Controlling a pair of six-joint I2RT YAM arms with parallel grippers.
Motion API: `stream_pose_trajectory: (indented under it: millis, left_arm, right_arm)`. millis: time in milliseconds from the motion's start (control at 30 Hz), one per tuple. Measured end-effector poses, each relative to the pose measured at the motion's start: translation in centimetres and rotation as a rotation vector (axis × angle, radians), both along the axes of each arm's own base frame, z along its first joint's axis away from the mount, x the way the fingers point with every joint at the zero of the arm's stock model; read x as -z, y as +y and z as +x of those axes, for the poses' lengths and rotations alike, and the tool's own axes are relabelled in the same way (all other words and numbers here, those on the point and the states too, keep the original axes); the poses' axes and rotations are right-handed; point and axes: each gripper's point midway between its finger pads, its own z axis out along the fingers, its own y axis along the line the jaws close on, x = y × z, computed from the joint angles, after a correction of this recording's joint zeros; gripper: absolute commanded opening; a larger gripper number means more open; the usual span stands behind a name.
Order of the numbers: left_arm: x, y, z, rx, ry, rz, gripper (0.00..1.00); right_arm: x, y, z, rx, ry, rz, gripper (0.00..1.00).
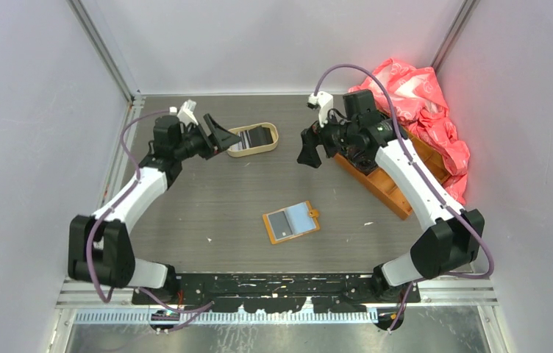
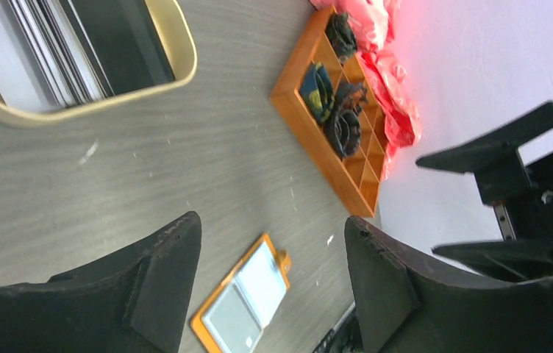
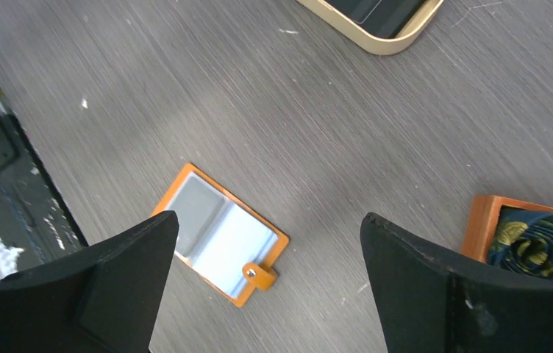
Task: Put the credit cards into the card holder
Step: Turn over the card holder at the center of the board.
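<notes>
Card holder (image 1: 291, 221) open mid-table, credit cards (image 1: 253, 137), more than three, in far oval tray (image 1: 273, 144), left gripper (image 1: 223, 136) beside it, right gripper (image 1: 309, 153) farther right, both jaws wide apart, empty.

A dark grey wood-grain desk (image 1: 207, 191) fills the floor of a boxed-in cell. Plain pale grey-lilac panels close it in: a left wall (image 1: 31, 110), a back wall (image 1: 273, 37) and a right wall (image 1: 534, 110). A slim silver aluminium left post (image 1: 104, 51) and a matching right post (image 1: 453, 33) rise at the back corners. Along the near edge runs a ribbed silver metal rail (image 1: 259, 317), with a brushed steel sheet (image 1: 259, 340) below it. The light is soft and even. The right wall glows pinkish-red beside a crumpled red plastic bag (image 1: 424, 103) in the back right corner.
</notes>
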Motion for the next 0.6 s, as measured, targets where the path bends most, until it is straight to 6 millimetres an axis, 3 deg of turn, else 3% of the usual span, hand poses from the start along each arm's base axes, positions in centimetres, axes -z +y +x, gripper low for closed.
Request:
stream_pose_trajectory:
  millis: [67,133,267,333,600]
  left_arm:
    - [0.0,0.2,2.2,-0.007,0.003,0.027,0.69]
    - [0.3,0.4,3.9,-0.016,0.006,0.060,0.65]
    - [2.2,0.9,7.6,-0.049,0.031,0.127,0.62]
    - [4.1,1.0,9.2,-0.069,0.068,0.149,0.60]
    - [11.5,1.5,13.4,-0.109,0.237,0.233,0.58]
  right_arm:
    - [-0.3,0.1,0.4,0.004,0.019,0.067,1.00]
    - [0.6,0.0,0.3,0.003,0.048,0.113,1.00]
    - [5.0,0.1,-1.7,-0.015,0.173,0.164,0.99]
    - [6.4,0.0,-2.7,-0.022,0.228,0.171,0.99]
    - [5.8,0.6,-2.5,-0.058,0.233,0.203,0.97]
